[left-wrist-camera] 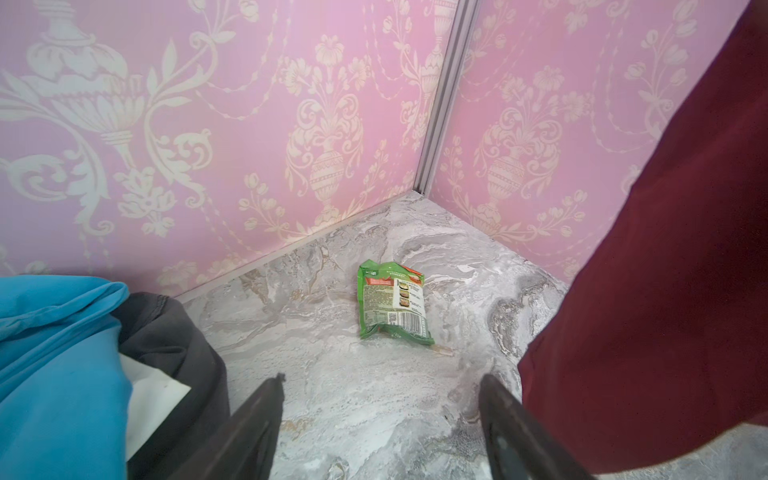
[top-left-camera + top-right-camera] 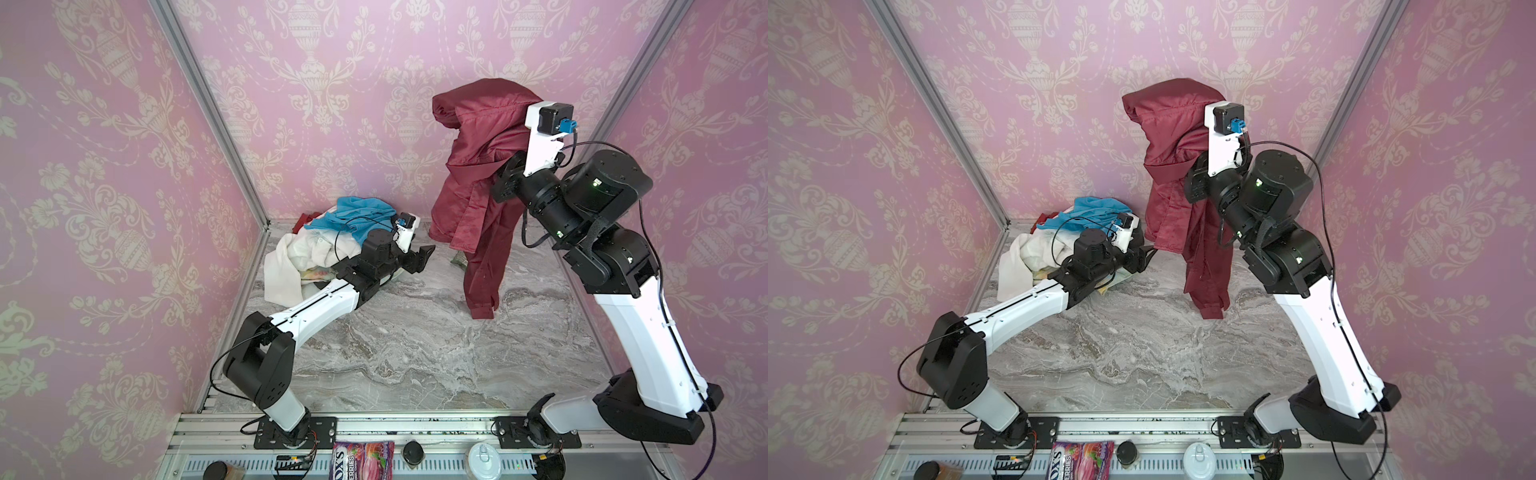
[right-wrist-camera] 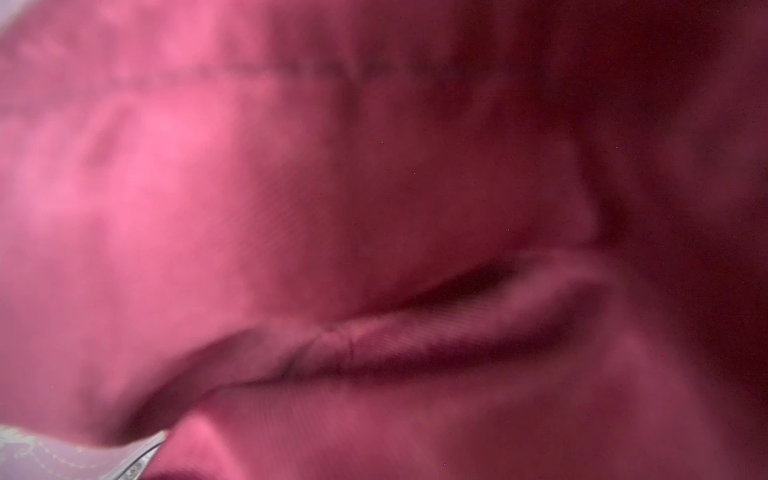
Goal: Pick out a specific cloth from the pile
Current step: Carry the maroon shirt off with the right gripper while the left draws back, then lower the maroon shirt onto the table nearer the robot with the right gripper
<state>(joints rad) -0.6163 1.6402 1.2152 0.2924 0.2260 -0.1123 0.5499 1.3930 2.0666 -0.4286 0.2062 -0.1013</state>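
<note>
Glossy maroon cloth [image 2: 478, 124] (seamed, creased) hangs limp from right hand.

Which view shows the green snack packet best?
The left wrist view: the packet lies whole on the table. In a top view only a sliver peeks from behind the red cloth; the right wrist view shows only cloth.

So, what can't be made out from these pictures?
Right jaws: buried under the dark red fabric garment in both top views; right wrist view shows only blurred red cloth.
Green snack packet: print too small to read, left wrist view.
Heap of mixed garments: partly covered by the left arm, both top views.
Purple sweet packet: cut off by the bottom edge, both top views.
</note>
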